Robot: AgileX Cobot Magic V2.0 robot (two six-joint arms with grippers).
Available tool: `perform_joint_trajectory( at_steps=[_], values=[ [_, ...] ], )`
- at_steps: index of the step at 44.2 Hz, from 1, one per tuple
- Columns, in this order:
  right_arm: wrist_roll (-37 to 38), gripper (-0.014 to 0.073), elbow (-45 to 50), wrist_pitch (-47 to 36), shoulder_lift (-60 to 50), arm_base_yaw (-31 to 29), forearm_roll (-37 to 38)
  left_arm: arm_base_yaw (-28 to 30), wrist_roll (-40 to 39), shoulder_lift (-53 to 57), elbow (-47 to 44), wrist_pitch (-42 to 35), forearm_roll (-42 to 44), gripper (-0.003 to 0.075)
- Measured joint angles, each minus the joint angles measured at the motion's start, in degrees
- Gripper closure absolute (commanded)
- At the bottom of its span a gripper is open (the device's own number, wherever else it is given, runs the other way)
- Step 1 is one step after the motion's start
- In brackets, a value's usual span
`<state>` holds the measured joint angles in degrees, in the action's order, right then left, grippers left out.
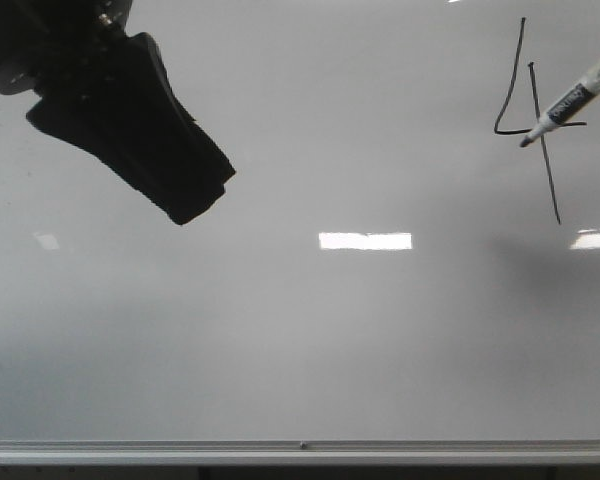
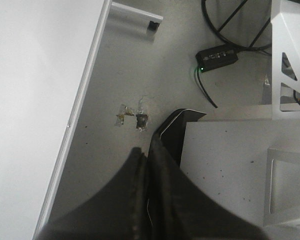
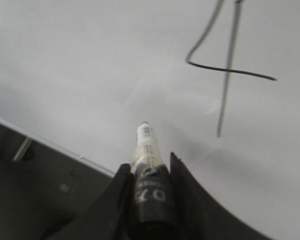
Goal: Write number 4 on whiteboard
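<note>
The whiteboard (image 1: 300, 340) fills the front view, with its silver rail (image 1: 180, 451) along the bottom. The number 4 (image 1: 550, 178) is drawn in thin black lines at the upper right and also shows in the right wrist view (image 3: 229, 70). My right gripper (image 3: 149, 167) is shut on a black-and-white marker (image 3: 146, 142). In the front view the marker (image 1: 575, 98) comes in from the right edge, with its tip by the 4's crossbar. I cannot tell whether the tip touches. My left gripper (image 1: 185, 212) hangs shut and empty at the upper left, far from the 4.
The left wrist view shows the left gripper (image 2: 142, 151), the board's edge (image 2: 75, 120), grey floor, a black power box with cables (image 2: 217, 56) and a white frame (image 2: 290, 55). Bright light reflections (image 1: 365, 241) lie on the board.
</note>
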<state>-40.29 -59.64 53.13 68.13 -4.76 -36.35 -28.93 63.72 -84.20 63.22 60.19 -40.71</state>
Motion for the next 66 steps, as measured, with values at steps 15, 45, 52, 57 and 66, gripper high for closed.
perform_joint_trajectory(
  at_steps=[15,45,52,57,66],
  values=[
    [-2.51,0.0653,-1.93,8.45,3.56,17.25,2.39,0.00,3.65,0.00,0.00,-2.79,-6.15,0.0172],
    [-7.54,0.0653,-5.66,9.54,7.71,28.22,-9.47,-3.31,13.52,0.00,0.00,-3.28,-10.10,0.0459],
    [-7.73,0.0653,-5.66,9.63,7.71,28.22,-9.60,-3.31,13.52,0.00,0.00,-3.16,-10.10,0.0628],
    [-7.86,0.0648,-5.70,9.37,7.71,28.22,-9.60,-3.31,13.52,0.00,0.00,-2.70,-10.10,0.0740],
    [-7.90,0.0406,-5.70,8.77,7.71,28.22,-9.69,-3.31,13.52,0.00,0.00,-2.70,-9.91,0.0741]
  ],
)
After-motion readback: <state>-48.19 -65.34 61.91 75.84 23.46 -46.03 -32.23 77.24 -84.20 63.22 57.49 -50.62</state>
